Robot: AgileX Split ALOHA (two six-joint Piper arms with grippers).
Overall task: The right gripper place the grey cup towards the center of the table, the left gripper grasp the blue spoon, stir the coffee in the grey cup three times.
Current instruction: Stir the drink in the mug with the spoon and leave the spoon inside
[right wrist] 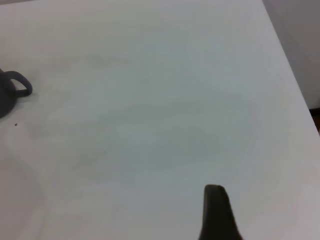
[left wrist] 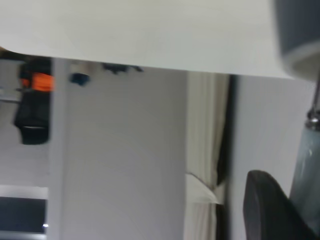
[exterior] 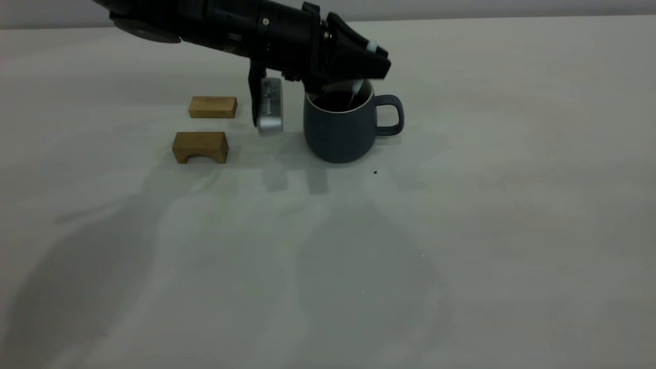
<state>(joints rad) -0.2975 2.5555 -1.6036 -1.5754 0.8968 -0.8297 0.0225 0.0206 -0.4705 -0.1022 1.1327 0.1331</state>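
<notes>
The grey cup [exterior: 338, 133] stands on the table [exterior: 461, 230] near its middle, handle to the right, with dark coffee [exterior: 333, 101] inside. My left gripper [exterior: 370, 62] hovers just above the rim, shut on the blue spoon [exterior: 354, 92]. The spoon's thin neck slants down into the coffee and its bowl is hidden. In the left wrist view the blue handle of the spoon [left wrist: 306, 170] lies beside a dark finger [left wrist: 265, 210], with the cup [left wrist: 297, 30] beyond. My right gripper [right wrist: 216, 215] is parked far to the right, open and holding nothing; the cup's handle [right wrist: 19, 85] shows at its view's edge.
A flat wooden block [exterior: 212, 107] and an arch-shaped one [exterior: 200, 147] lie left of the cup. A silver camera housing [exterior: 269, 105] hangs under the left arm between them and the cup. A tiny dark speck [exterior: 375, 172] sits in front of the cup.
</notes>
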